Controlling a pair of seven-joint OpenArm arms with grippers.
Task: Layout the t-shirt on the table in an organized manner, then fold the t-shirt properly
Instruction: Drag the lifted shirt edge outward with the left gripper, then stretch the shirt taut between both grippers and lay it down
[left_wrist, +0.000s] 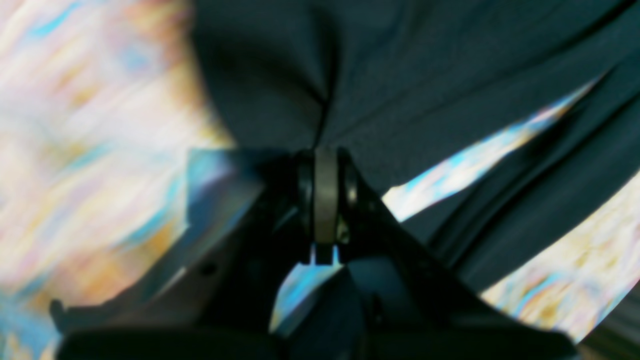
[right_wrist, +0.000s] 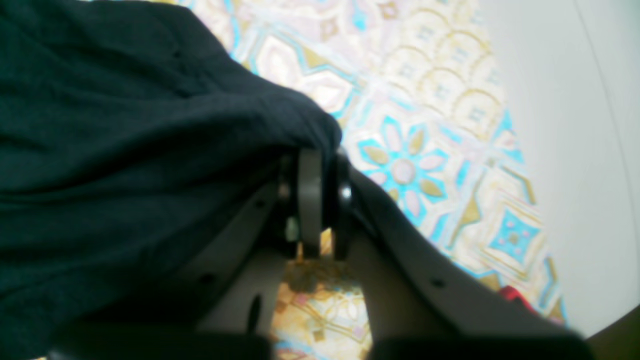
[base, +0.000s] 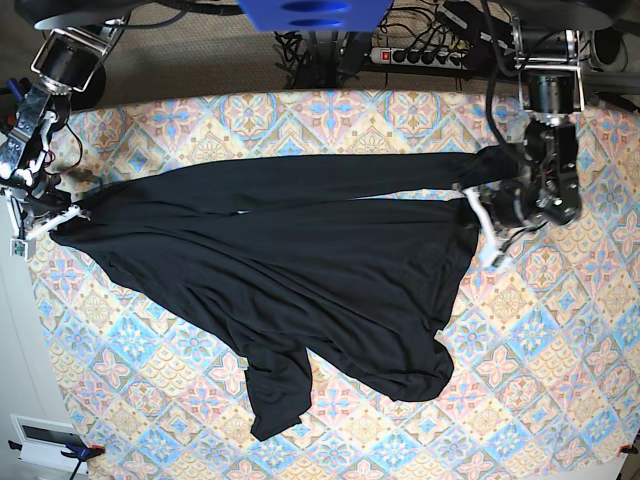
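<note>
Both hands (left_wrist: 325, 150) (right_wrist: 320, 150) pinch the t-shirt (base: 300, 260) — opposite ends.

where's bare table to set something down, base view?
Free: the table corner beyond the t-shirt hem bulge, the strip beside the hanging sleeve end, and the band above the upper sleeve. Crowded: the middle, fully under fabric, and both ends, where the left gripper and right gripper pinch the shirt.

The t-shirt (base: 300, 260) is thin, matt black cloth, finely woven and softly creased. Under it the table (base: 560, 380) wears a smooth printed cloth with a slight sheen. Beside the shirt's edge, the right gripper (right_wrist: 317, 165) shows smooth grey plastic.
</note>
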